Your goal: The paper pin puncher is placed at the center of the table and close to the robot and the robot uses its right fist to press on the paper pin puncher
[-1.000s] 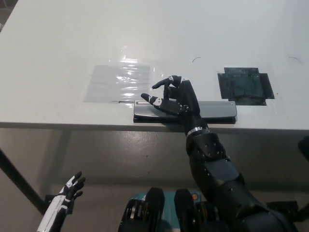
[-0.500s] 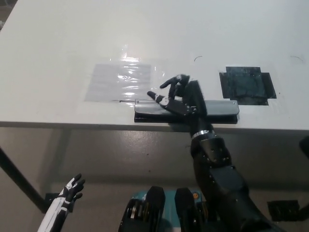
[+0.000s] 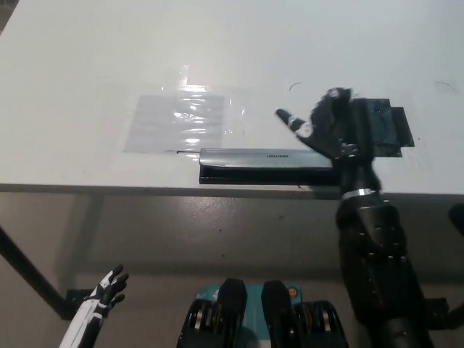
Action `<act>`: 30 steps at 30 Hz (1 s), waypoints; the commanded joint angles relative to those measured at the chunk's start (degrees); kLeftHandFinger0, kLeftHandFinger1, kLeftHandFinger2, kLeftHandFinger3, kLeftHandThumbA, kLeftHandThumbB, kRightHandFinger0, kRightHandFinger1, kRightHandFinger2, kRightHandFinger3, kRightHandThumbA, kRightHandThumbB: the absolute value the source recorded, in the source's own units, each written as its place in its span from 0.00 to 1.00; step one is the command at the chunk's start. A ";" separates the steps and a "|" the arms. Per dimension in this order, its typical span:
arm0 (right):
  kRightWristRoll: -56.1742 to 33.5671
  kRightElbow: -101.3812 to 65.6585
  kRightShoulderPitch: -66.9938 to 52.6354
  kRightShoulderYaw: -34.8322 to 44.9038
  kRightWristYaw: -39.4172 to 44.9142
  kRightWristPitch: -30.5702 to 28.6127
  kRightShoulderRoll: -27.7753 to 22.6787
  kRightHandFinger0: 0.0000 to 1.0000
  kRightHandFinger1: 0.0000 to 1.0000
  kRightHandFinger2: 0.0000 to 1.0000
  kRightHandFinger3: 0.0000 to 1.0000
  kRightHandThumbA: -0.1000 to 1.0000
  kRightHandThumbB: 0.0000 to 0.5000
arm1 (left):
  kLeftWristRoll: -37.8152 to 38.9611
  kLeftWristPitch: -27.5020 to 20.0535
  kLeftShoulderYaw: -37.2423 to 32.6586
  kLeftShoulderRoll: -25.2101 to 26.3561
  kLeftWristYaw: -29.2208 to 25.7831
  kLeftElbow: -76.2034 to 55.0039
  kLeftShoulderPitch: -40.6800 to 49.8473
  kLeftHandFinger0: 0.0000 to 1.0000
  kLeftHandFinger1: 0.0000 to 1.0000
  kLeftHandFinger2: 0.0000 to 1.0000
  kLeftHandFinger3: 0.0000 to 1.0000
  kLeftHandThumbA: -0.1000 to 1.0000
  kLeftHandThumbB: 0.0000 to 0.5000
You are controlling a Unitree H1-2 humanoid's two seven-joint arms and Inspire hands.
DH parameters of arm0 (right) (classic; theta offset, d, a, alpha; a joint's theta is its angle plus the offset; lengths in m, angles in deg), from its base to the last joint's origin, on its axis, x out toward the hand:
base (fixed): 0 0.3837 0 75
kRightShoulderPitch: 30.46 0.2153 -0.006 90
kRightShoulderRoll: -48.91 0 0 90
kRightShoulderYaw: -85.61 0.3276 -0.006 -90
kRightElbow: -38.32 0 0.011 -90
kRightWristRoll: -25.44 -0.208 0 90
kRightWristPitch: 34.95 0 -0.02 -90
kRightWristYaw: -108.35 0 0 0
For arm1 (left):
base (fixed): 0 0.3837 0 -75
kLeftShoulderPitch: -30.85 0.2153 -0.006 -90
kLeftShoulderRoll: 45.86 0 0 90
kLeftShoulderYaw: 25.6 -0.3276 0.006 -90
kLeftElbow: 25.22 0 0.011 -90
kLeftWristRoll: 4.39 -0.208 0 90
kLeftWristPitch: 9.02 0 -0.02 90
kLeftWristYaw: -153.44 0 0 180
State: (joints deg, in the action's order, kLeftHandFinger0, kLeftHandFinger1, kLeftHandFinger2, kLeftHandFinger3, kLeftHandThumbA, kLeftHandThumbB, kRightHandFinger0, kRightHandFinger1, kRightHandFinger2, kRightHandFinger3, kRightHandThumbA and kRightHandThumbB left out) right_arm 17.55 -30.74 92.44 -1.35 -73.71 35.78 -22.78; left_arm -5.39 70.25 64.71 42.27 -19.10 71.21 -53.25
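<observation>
Only writing I can spot is a tiny dark printed mark on the top of the long grey metal paper pin puncher (image 3: 264, 161), about midway along its bar, and it's way too small to read. Nothing else has lettering.

so the setup is basically one big white table (image 3: 109, 65) that takes up the whole top half of the shot, pretty evenly lit with a soft glare. There's a clear glossy plastic sheet (image 3: 177, 122) lying flat on it left of center, catching the light in wavy reflections, and a black taped patch (image 3: 384, 127) off on the right side. A couple of tiny dark scuff marks (image 3: 293, 86) on the tabletop too. Below the front edge you get a dull grey-brown floor (image 3: 181, 232), and a dark table leg (image 3: 25, 272) slants across the lower left corner
</observation>
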 commanded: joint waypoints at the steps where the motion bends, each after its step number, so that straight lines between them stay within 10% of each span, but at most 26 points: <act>1: -12.16 -52.02 -9.43 -1.43 3.36 20.16 -10.64 0.00 0.00 0.00 0.00 1.00 0.31 | 0.08 -2.18 0.27 1.43 0.73 -2.53 -1.21 1.00 1.00 1.00 1.00 1.00 0.40; 19: -4.93 -33.55 -44.40 0.19 3.04 6.13 -9.33 0.00 0.00 0.00 0.00 1.00 0.20 | 0.23 -2.31 0.14 1.42 0.87 -1.98 -1.28 1.00 1.00 1.00 1.00 1.00 0.38; 22: -2.94 -26.34 -45.03 0.16 2.84 4.87 -8.88 0.32 0.34 0.36 0.38 1.00 0.36 | 0.27 -1.80 0.03 1.49 0.98 -2.17 -1.32 1.00 1.00 1.00 1.00 1.00 0.42; 23: 0.26 -25.43 -45.16 -0.47 2.22 6.57 -9.30 0.66 0.71 0.80 0.74 1.00 0.49 | 0.38 -1.82 0.03 1.52 1.04 -2.10 -1.39 1.00 1.00 1.00 1.00 1.00 0.41; 24: -0.54 -23.31 -45.18 -1.83 4.66 6.66 -10.30 1.00 1.00 1.00 1.00 1.00 0.47 | 0.30 -1.71 0.04 1.50 0.96 -2.17 -1.32 1.00 1.00 1.00 1.00 1.00 0.43; 30: 1.44 -17.85 -43.39 -5.37 7.01 4.57 -11.90 1.00 1.00 1.00 1.00 1.00 0.56 | 0.44 -1.88 -0.09 1.43 1.12 -2.14 -1.37 1.00 1.00 1.00 1.00 1.00 0.43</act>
State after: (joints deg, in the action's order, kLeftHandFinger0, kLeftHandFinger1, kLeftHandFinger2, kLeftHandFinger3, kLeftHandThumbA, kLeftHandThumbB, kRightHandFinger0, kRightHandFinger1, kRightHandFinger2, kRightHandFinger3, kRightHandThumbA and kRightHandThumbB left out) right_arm 16.93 -49.34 47.42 -5.66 -69.63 42.33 -33.68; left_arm -5.37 70.15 64.69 42.65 -19.06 70.75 -54.08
